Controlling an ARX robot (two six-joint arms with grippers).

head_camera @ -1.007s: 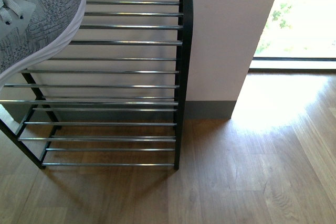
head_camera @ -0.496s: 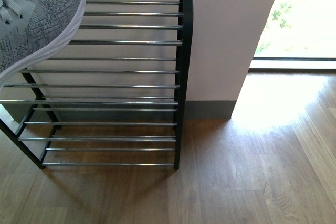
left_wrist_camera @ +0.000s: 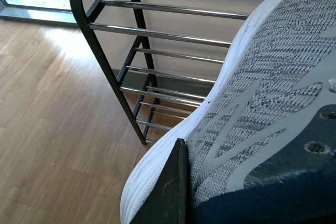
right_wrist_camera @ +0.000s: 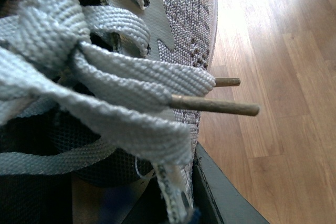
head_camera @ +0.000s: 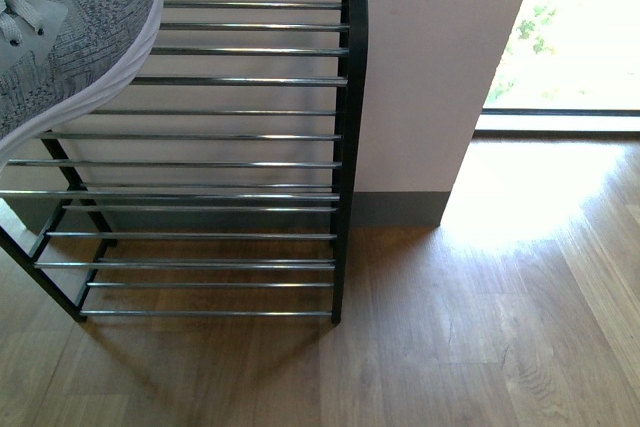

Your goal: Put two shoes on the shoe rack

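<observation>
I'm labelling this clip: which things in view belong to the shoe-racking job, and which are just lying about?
Belongs to the job: grey sneaker; shoe rack; laced sneaker in the right wrist view, same shoe or second, cannot tell.
Just surroundings: wood floor; white wall; skirting board; window.

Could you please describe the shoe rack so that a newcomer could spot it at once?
Look at the pale wall left of the bright window. Against it, on the wooden floor, stands the shoe rack: a thin black frame holding tiers of shiny chrome rods, unlike anything nearby.
</observation>
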